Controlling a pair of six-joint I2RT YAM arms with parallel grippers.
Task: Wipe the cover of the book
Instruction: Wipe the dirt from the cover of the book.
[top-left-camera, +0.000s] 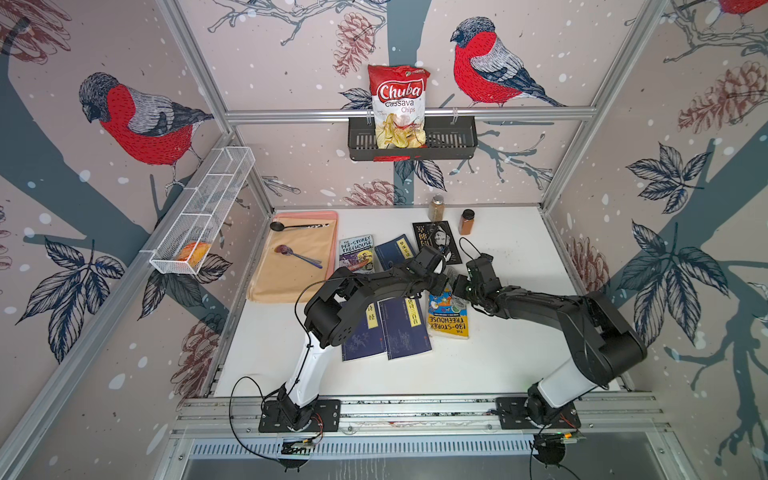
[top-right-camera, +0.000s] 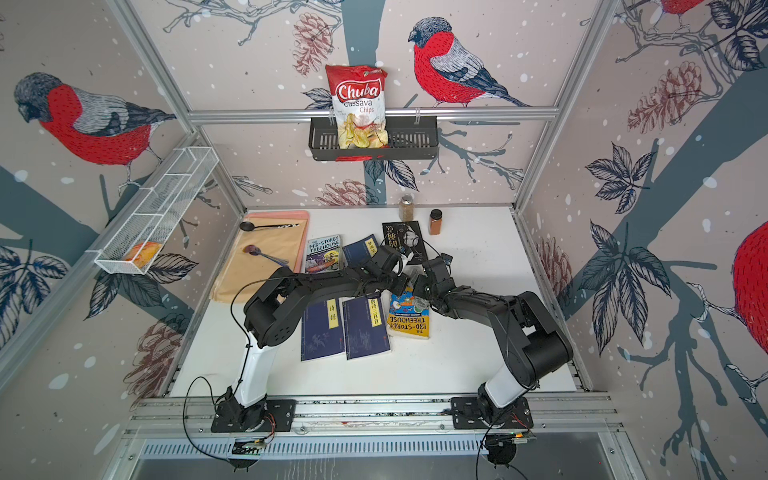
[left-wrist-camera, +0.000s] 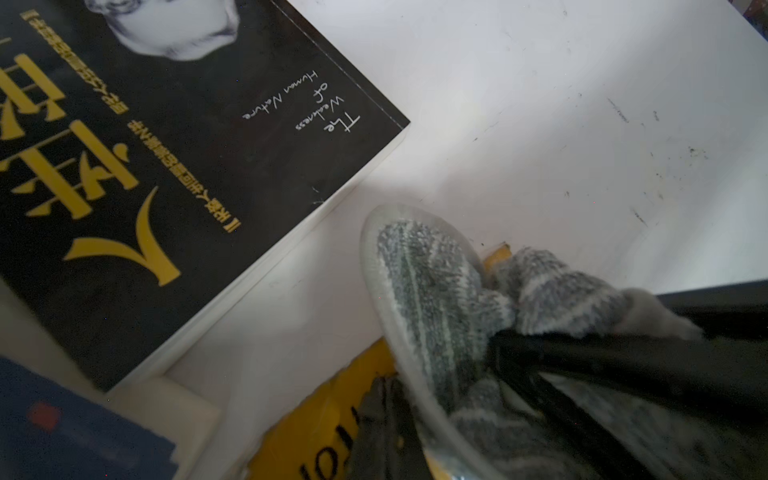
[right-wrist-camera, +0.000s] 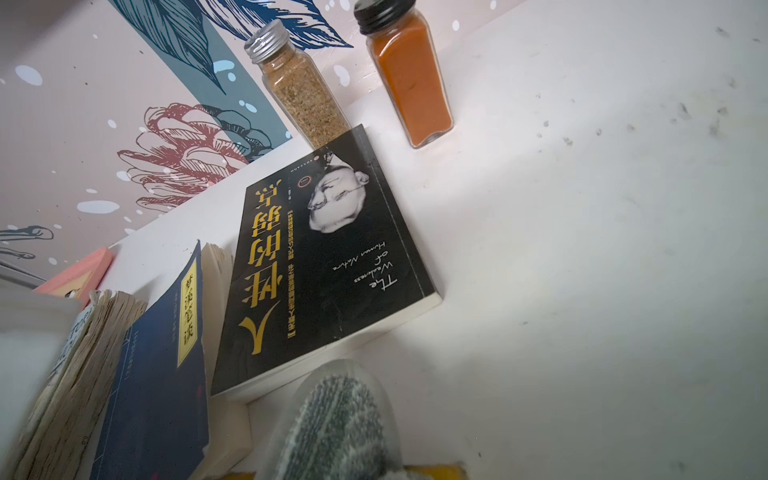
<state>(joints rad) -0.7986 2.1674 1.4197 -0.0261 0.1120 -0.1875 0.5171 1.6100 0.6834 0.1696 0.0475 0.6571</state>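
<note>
A big white table (top-left-camera: 519, 365) fills the floor of the booth. Two robot arms stand at its 6 o'clock edge. The left arm (top-left-camera: 374, 286) and the right arm (top-left-camera: 552, 307) both bend in and meet near the middle of the table.

A tan mat (top-left-camera: 286, 286) lies at 10 o'clock. A white wire basket (top-left-camera: 208, 208) hangs high on the 9 o'clock wall. A black basket (top-left-camera: 453, 141) hangs on the 12 o'clock wall, with a bag of Chuba cassava chips (top-left-camera: 399, 104) standing in it.

Six books lie flat on the table. The yellow 130-Storey Treehouse book (top-left-camera: 449, 324) is near the middle, and its 12 o'clock end is under the two pincers. A dark blue book (top-left-camera: 405, 332) lies just beside it at 9 o'clock, and a second dark blue book (top-left-camera: 361, 345) lies beside that one. A black book (right-wrist-camera: 332, 266) lies toward 12 o'clock. A small blue book (top-left-camera: 397, 249) and the 143-Storey Treehouse book (top-left-camera: 355, 249) are next to it at 9 o'clock.

The left pincer (top-left-camera: 446, 275) is squeezed shut on a grey striped cloth (left-wrist-camera: 436, 291). The right pincer (top-left-camera: 458, 287) is squeezed shut on the same cloth, which shows through its clear finger. The cloth is right over the yellow cover. I cannot tell if it touches.

Two spice jars stand upright at 12 o'clock, a tan spice jar (right-wrist-camera: 303, 95) and an orange spice jar (right-wrist-camera: 411, 83). A black spoon (top-left-camera: 291, 226) and a purple spoon (top-left-camera: 297, 255) lie on the mat.
</note>
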